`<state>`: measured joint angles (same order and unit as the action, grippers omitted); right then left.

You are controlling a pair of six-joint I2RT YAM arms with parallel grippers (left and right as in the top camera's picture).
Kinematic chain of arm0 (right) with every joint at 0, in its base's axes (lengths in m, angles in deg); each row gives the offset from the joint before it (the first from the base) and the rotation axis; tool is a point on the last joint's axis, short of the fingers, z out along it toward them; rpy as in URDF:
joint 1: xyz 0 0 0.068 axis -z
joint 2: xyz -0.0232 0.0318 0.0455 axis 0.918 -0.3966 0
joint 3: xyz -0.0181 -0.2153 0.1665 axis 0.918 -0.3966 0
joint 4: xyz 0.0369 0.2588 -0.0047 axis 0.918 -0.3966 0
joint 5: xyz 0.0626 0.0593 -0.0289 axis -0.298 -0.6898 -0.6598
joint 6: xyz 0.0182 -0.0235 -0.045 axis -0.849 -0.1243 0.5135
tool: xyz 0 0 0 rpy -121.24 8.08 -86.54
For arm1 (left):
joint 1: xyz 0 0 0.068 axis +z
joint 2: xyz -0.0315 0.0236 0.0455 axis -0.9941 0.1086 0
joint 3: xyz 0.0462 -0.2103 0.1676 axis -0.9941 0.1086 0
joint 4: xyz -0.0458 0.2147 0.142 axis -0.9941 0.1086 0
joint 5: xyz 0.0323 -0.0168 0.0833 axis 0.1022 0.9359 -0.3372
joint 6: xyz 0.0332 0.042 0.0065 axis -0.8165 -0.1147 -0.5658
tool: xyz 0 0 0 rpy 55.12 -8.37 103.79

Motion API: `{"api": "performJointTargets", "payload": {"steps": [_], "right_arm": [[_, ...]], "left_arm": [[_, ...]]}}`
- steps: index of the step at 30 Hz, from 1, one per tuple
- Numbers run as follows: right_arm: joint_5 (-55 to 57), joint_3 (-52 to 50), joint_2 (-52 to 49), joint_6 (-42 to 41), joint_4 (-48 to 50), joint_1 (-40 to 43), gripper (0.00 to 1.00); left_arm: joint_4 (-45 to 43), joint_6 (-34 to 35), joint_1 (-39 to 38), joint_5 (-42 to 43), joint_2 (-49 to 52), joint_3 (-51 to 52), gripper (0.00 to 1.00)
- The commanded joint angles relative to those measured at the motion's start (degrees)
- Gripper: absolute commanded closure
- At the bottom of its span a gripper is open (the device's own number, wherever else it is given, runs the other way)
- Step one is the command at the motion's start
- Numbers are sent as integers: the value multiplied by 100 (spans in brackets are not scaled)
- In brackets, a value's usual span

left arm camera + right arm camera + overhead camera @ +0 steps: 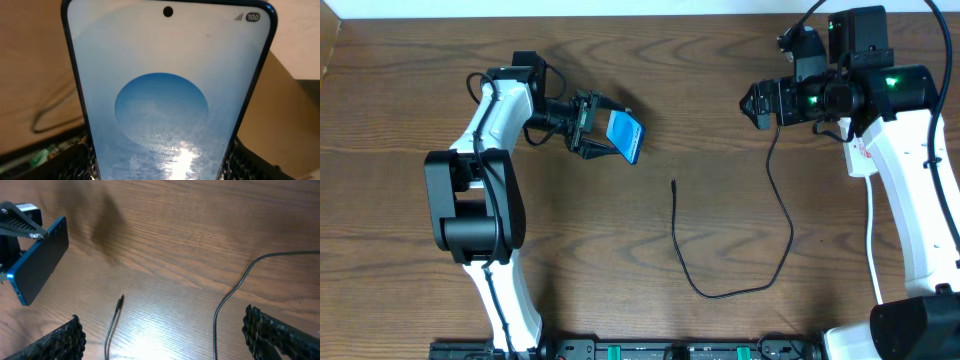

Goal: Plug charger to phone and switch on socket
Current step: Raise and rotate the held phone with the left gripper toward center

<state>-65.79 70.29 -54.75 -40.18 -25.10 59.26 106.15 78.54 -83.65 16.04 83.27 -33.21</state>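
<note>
My left gripper (603, 127) is shut on the phone (626, 135) and holds it tilted above the table at the back left. The phone's blue screen with its darker circle fills the left wrist view (167, 100), between my fingers (162, 167). The charger cable (786, 228) lies in a loop on the table, its small plug tip (674, 183) pointing towards the phone. My right gripper (753, 103) is open and empty above the cable's far end. The right wrist view shows the tip (120, 301), the phone (40, 260) and my open fingers (165, 332). The socket is out of view.
The wooden table (620, 260) runs to a pale wall at the back. A cardboard edge (328, 50) shows at the far left corner. The robot bases (650, 350) stand along the front edge.
</note>
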Motion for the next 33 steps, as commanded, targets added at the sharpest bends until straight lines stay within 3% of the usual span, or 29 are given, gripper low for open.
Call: {"api": "performJointTargets", "payload": {"steps": [1, 10, 33], "right_arm": [[-76, 90, -31, -240, -17, -35, 1], [-76, 90, -74, -302, -15, -35, 1], [-79, 87, -232, -623, 4, -61, 1]], "left_arm": [[11, 468, 35, 553, -216, 13, 30], [11, 973, 35, 776, -216, 13, 31], [-31, 1056, 35, 828, -216, 13, 33]]}}
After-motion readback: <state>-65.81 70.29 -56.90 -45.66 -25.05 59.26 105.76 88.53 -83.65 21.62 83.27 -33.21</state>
